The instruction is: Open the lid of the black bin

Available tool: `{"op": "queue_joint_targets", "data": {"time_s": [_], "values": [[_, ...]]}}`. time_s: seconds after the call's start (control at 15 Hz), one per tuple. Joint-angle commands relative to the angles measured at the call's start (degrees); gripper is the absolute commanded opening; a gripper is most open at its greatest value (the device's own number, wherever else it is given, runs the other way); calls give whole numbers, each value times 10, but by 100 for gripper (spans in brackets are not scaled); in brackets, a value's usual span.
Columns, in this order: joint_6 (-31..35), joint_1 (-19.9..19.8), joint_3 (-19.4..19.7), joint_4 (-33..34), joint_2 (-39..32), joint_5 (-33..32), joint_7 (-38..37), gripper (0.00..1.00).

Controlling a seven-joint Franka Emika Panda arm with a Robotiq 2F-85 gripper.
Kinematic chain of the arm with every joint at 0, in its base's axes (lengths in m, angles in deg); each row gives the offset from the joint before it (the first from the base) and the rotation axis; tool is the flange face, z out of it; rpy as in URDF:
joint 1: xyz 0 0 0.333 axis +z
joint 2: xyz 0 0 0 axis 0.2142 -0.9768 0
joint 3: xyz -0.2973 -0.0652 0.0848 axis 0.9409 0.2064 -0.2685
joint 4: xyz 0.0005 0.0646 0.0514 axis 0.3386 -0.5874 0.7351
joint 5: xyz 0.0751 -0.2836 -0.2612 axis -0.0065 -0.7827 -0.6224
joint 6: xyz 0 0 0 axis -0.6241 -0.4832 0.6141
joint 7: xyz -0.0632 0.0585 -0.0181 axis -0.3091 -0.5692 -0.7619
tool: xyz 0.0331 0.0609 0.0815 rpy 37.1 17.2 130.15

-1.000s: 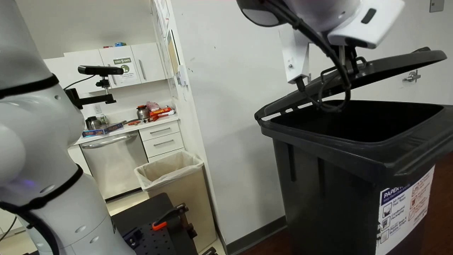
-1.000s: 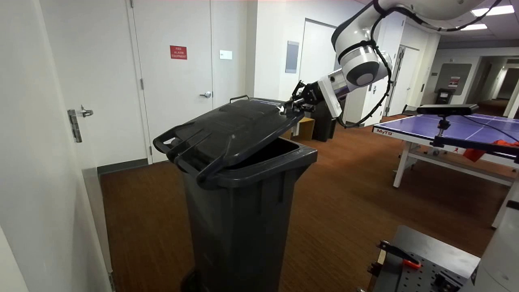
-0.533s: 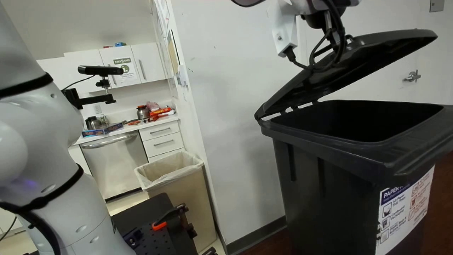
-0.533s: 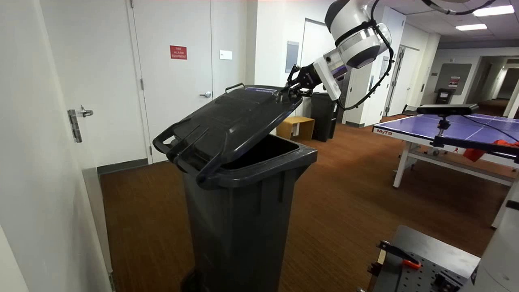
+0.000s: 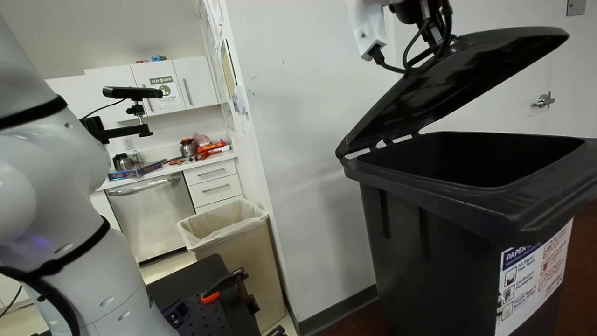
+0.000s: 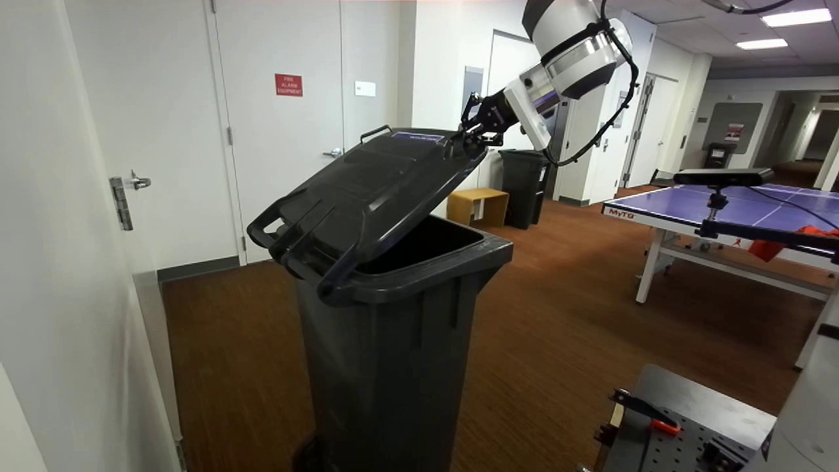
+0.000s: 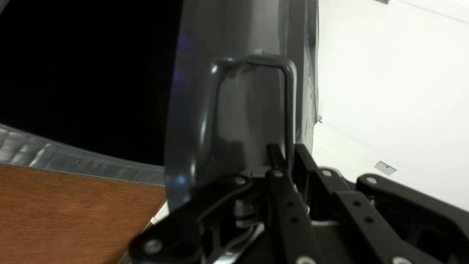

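The black bin [image 5: 433, 252] stands upright, its white sticker facing front; it also shows in an exterior view [image 6: 387, 367]. Its lid [image 6: 367, 190] is tilted up on its hinges, roughly halfway. The lid's underside [image 5: 489, 70] and the bin's dark opening are visible. My gripper [image 6: 469, 139] is at the lid's raised front corner. In the wrist view the gripper's fingers [image 7: 288, 152] are closed around one bar of a thin loop handle [image 7: 290, 95] on the lid. In an exterior view the fingertips are partly hidden by cables and the lid edge.
A beige open-topped bin [image 5: 252, 252] stands between the robot base and a white wall [image 5: 308, 186]. A pegboard cart [image 6: 688, 419] is at the base. Doors [image 6: 275, 164] stand behind the black bin. A ping-pong table [image 6: 734, 210] and a wooden stool [image 6: 482, 195] are farther off.
My gripper has moved up and back toward the hinge side, and the lid has swung higher with it. The bin has stayed in place.
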Motion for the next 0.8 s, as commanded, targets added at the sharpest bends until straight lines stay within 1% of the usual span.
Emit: {"op": "queue_joint_targets", "data": {"time_s": [0.0,0.07,0.2,0.27,0.33,0.6,0.73], "values": [[0,0,0,0,0,0,0,3],[-4,-2,1,4,0,-2,-4,3],[-13,-9,2,8,10,-39,-34,3],[-15,-3,10,11,18,-72,-55,3],[-18,-3,10,15,22,-100,-72,3],[-38,1,0,46,30,-240,-180,3],[-47,9,-6,65,32,-299,-230,3]]}}
